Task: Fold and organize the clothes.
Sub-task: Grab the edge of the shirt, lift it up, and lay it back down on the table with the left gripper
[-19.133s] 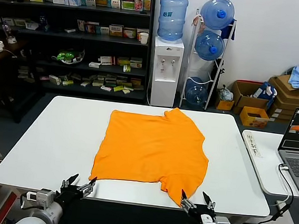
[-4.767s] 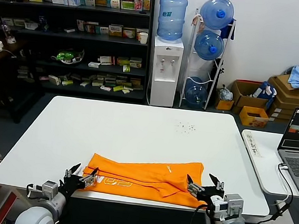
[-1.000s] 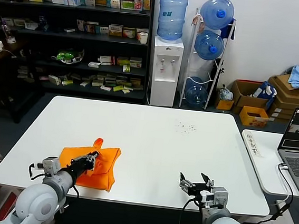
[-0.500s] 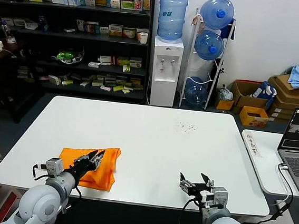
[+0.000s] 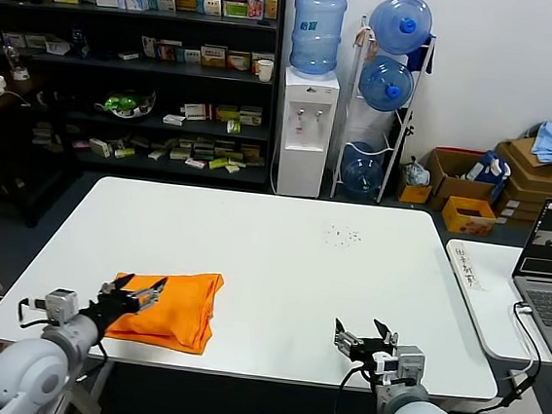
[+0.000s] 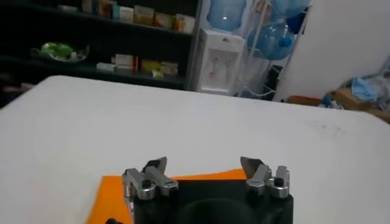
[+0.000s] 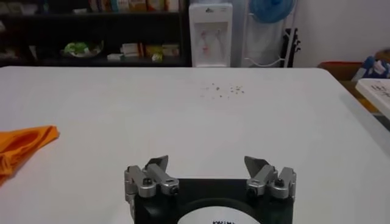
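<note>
The clothes, one bright orange T-shirt (image 5: 176,311), lie folded into a small flat rectangle on the white table (image 5: 281,256) near its front left. My left gripper (image 5: 138,290) stands open at the shirt's near left edge, with nothing between its fingers; in the left wrist view the orange fabric (image 6: 201,176) shows just beyond the open left gripper (image 6: 204,166). My right gripper (image 5: 365,333) rests open and empty at the table's front right, far from the shirt. In the right wrist view the right gripper (image 7: 207,164) is open over bare table, with the shirt's edge (image 7: 24,143) far off to one side.
A scatter of small dark specks (image 5: 342,236) marks the far right of the table. A second white table with a laptop (image 5: 551,273) stands to the right. Shelves (image 5: 133,66), a water dispenser (image 5: 309,122) and boxes are behind the table.
My left gripper has opened and let go of the shirt, then drawn back toward the front left. The raised fold has dropped flat. The right gripper has stayed put.
</note>
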Controlling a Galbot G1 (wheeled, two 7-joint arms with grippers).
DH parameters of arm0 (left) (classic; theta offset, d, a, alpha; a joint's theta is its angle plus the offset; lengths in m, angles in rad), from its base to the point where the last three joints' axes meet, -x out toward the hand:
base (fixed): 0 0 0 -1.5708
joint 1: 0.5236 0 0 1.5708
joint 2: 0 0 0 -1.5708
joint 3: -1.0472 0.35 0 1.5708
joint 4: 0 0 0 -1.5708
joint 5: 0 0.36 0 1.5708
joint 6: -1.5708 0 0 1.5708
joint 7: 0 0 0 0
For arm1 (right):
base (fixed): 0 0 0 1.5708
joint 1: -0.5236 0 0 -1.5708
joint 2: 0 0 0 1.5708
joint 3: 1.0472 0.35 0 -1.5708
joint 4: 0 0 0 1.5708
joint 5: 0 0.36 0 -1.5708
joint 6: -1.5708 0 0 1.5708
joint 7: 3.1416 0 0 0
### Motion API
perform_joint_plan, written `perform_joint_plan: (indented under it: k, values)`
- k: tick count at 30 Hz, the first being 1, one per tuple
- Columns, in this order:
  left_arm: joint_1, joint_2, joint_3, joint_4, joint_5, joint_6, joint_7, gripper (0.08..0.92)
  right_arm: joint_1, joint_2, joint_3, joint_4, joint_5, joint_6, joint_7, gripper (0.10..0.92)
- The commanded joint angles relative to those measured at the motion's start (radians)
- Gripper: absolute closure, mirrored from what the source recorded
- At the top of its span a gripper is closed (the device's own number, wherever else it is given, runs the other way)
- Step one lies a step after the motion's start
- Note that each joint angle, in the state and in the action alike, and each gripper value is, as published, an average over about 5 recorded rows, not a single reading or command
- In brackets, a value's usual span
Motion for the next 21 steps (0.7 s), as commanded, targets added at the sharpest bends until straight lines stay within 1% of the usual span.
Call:
perform_joint_plan:
  k: [1,8,21]
  values:
    - [0.025,0.186,-0.087,0.286,-0.031,-0.078,0.211,0.18,0.0,0.004,0.003,-0.001,0.0,0.003,-0.005,0.203]
    - [0.01,0.165,-0.04,0.324,-0.055,-0.077,0.221,0.177,0.0,0.002,0.006,-0.002,0.001,0.003,-0.006,0.203]
    - [-0.023,0.159,-0.019,0.342,-0.07,-0.058,0.22,0.177,0.006,0.001,0.0,-0.005,0.004,0.001,-0.004,0.203]
